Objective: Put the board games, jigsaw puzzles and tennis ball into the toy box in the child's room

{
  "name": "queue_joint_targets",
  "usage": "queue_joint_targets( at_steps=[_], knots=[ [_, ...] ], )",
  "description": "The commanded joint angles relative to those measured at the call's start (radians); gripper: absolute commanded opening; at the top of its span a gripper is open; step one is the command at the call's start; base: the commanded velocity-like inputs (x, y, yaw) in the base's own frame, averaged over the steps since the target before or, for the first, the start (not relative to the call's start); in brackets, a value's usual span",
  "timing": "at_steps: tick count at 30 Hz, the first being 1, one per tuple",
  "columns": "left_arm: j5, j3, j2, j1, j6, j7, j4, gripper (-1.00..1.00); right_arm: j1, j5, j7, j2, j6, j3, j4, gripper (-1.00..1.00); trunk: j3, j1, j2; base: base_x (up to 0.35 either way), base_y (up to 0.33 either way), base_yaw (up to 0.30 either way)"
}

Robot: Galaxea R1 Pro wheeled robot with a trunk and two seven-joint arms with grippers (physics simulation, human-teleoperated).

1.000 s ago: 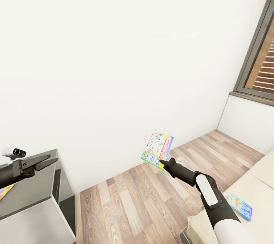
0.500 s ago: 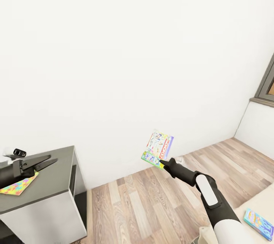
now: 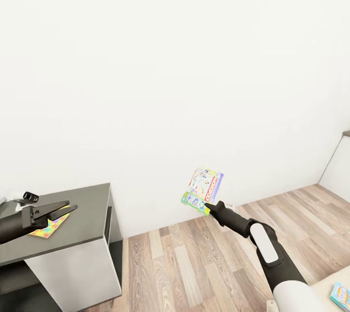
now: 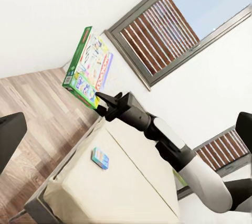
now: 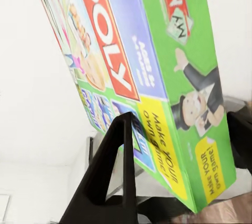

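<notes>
The view has swung toward the table [image 3: 73, 246]; the right gripper [image 3: 208, 207] stays clamped on the Monopoly box [image 3: 204, 190], nearing delivery; the left gripper [image 3: 65, 208] looks open and empty.

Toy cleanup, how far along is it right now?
Nothing looks boxed yet. In hand: the right gripper holds the Monopoly box in the air. Left to do: the small blue game on the bed and a jigsaw puzzle on the table.

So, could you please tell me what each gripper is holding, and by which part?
The right gripper pinches the Monopoly board game by its lower green edge, holding it upright. The left gripper holds nothing.
</notes>
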Motion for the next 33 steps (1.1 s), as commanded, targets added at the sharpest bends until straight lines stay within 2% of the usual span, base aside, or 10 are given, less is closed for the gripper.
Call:
queue_joint_targets(
  at_steps=[1, 7, 21, 28, 33],
  knots=[
    [0.000, -0.001, 0.000, -0.001, 0.005, -0.003, 0.000, 1.00, -0.001, 0.001, 0.003, 0.000, 0.000, -0.001, 0.000, -1.00, 0.001, -0.004, 0.006, 0.000, 0.000, 0.005],
    [0.000, -0.004, 0.000, -0.001, 0.005, -0.002, 0.000, 1.00, -0.001, 0.000, 0.005, -0.001, -0.010, -0.001, 0.000, -1.00, 0.020, -0.027, 0.048, 0.000, 0.000, 0.001],
    [-0.001, -0.004, -0.001, -0.001, 0.005, -0.002, 0.000, 1.00, -0.001, 0.000, 0.004, -0.003, -0.012, -0.004, -0.001, -1.00, 0.031, -0.027, 0.048, 0.000, -0.003, 0.168],
    [-0.001, -0.003, -0.004, -0.001, 0.005, -0.001, 0.001, 1.00, -0.001, 0.000, 0.004, -0.002, -0.012, -0.003, -0.001, -1.00, 0.038, -0.027, 0.048, 0.047, -0.222, 0.210],
    [-0.001, -0.003, -0.004, -0.001, 0.005, -0.001, 0.002, 1.00, -0.001, 0.001, 0.004, -0.001, -0.011, 0.000, -0.001, -1.00, 0.039, -0.027, 0.048, 0.142, -0.135, 0.052]
  ],
)
